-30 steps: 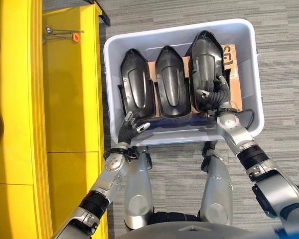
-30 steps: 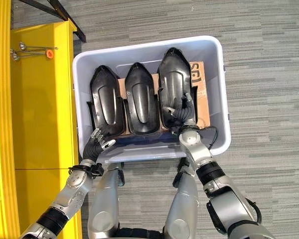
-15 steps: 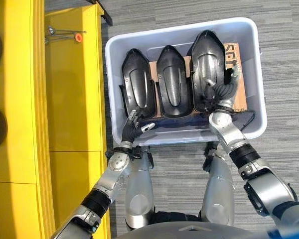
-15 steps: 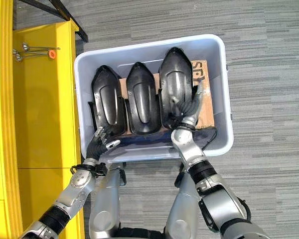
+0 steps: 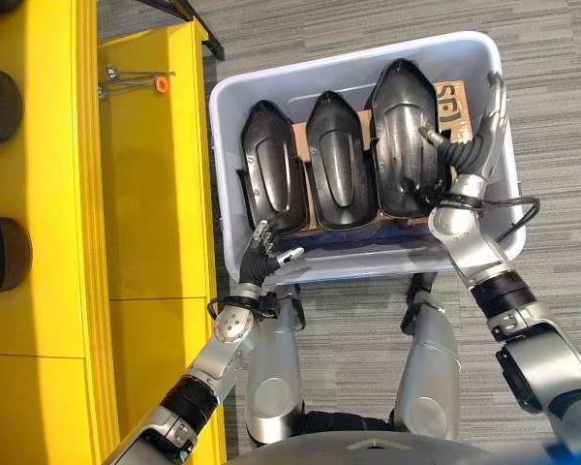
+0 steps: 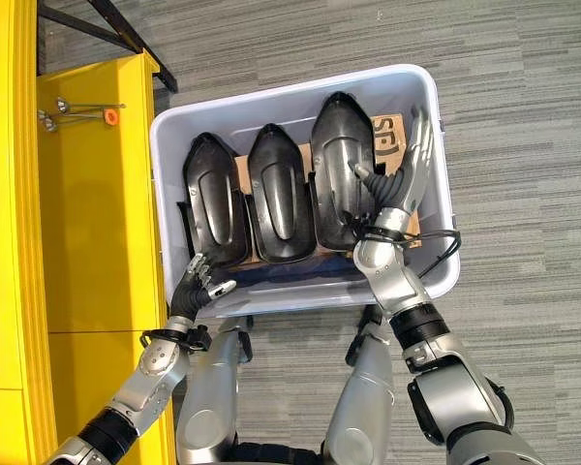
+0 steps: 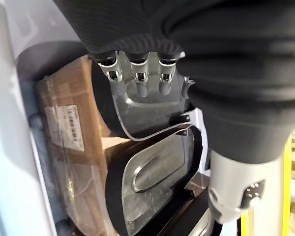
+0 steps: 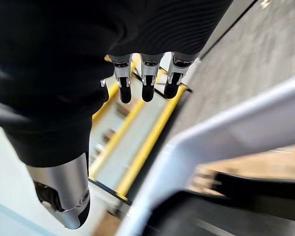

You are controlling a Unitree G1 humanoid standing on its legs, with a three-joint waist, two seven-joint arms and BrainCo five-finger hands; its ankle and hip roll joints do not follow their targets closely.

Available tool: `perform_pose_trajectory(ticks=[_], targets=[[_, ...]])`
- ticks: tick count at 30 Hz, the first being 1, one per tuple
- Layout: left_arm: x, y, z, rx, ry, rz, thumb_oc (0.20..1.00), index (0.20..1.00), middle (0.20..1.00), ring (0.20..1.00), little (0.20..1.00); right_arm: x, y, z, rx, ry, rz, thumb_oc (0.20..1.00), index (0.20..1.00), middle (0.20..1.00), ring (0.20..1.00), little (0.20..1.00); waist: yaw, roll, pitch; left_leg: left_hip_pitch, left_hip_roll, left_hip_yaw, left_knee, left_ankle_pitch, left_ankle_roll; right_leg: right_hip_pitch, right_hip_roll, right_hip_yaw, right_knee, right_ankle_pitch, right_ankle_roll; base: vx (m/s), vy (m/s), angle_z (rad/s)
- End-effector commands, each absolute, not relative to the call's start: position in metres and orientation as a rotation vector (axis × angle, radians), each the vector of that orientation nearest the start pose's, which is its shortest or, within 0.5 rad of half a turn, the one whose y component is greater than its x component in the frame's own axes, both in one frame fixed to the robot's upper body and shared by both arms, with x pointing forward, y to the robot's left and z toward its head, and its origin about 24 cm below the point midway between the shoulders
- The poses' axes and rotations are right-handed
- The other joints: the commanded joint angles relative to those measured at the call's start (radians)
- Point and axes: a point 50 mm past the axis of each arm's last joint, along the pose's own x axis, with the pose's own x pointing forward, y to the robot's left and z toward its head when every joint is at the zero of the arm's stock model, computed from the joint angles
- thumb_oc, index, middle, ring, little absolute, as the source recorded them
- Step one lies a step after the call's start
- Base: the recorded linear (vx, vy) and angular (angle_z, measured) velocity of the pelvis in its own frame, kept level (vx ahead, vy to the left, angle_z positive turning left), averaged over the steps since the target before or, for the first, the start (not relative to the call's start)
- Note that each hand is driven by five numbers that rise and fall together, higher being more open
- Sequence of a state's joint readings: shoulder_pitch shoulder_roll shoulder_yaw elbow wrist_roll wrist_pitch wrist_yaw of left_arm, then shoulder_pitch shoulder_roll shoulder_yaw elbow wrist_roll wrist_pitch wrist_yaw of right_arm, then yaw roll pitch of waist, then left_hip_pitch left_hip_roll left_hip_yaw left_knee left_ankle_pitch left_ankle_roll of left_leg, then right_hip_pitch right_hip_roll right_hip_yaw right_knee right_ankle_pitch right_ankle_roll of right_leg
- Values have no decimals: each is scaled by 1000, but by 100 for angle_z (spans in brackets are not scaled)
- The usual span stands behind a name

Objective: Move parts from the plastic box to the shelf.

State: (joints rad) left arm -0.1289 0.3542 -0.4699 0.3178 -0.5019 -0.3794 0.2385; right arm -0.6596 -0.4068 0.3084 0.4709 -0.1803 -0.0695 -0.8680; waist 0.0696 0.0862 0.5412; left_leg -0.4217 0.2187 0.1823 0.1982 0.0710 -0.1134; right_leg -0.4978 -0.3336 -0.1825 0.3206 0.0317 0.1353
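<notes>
Right hand (image 5: 473, 136) has lifted off the right black part (image 5: 402, 136), fingers now spread, toward 2 o'clock in the plastic box (image 5: 228, 107). Left hand (image 5: 264, 254) hovers loosely spread at 7. Parts look rigid, glossy, probably slippery; grip the edges.

- The cardboard box (image 6: 392, 155) is mostly buried under the three black parts (image 6: 273, 194), so I can't read its full extent.
- The yellow shelf (image 5: 39, 242) runs off the picture's left edge.
- The box rim (image 8: 226, 128) is blurry in my right wrist view.

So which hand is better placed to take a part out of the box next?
Probably the right hand: it is open beside the rightmost black part inside the plastic box. The left hand hovers open at the near rim.
</notes>
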Motion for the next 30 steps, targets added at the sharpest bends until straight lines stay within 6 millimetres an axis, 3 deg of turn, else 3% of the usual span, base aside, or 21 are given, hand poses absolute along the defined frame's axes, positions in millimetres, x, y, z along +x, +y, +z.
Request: perform_pose_trajectory(ticks=[1, 3, 12, 13, 20, 25, 30], targets=[[253, 146, 24, -160, -81, -91, 1000, 1000, 1000, 1000, 1000, 354, -188, 172, -538, -538, -649, 1000, 1000, 1000, 1000, 1000, 8, 5, -21, -34, -10, -20, 52, -44, 41, 12, 16, -3, 38, -45, -21, -17, -38, -2], [254, 147, 24, -162, -79, -97, 1000, 1000, 1000, 1000, 1000, 359, -199, 159, -502, -429, -701, 1000, 1000, 1000, 1000, 1000, 15, 3, -21, -44, -8, -22, 50, -41, 41, 4, 19, -7, 35, -42, -20, -15, -41, 3], [260, 146, 30, -168, -73, -93, 1000, 1000, 1000, 1000, 1000, 367, -213, 129, -554, -192, -695, 1000, 1000, 1000, 1000, 1000, 33, 2, -21, -86, -12, -34, 58, -38, 43, -27, 19, -16, 43, -40, -21, 4, -12, 5], [258, 148, 26, -201, -51, -87, 1000, 1000, 1000, 1000, 1000, 368, -213, 124, -550, -163, -687, 1000, 1000, 1000, 1000, 1000, 39, 0, -21, -70, -13, -41, 63, -59, 34, -10, 18, -14, 51, -63, -11, 57, -64, 5], [261, 140, 33, -230, -56, -142, 1000, 1000, 1000, 1000, 1000, 380, -206, 140, -743, -201, -656, 1000, 1000, 1000, 1000, 1000, 67, 5, -21, -96, -21, -57, 68, -53, 35, -20, 9, -34, 57, -60, -8, 3, -15, 4], [261, 144, 31, -221, -55, -142, 1000, 1000, 1000, 1000, 1000, 383, -207, 138, -855, -167, -647, 1000, 1000, 1000, 1000, 1000, 79, 6, -21, -106, -21, -63, 72, -50, 35, -22, 7, -40, 56, -57, -7, -6, -4, 5], [263, 146, 31, -219, -59, -146, 1000, 1000, 1000, 1000, 1000, 383, -214, 121, -863, -40, -662, 1000, 1000, 1000, 1000, 1000, 92, 7, -21, -114, -21, -68, 75, -49, 37, -22, 4, -49, 60, -56, -6, 0, 0, 0]])
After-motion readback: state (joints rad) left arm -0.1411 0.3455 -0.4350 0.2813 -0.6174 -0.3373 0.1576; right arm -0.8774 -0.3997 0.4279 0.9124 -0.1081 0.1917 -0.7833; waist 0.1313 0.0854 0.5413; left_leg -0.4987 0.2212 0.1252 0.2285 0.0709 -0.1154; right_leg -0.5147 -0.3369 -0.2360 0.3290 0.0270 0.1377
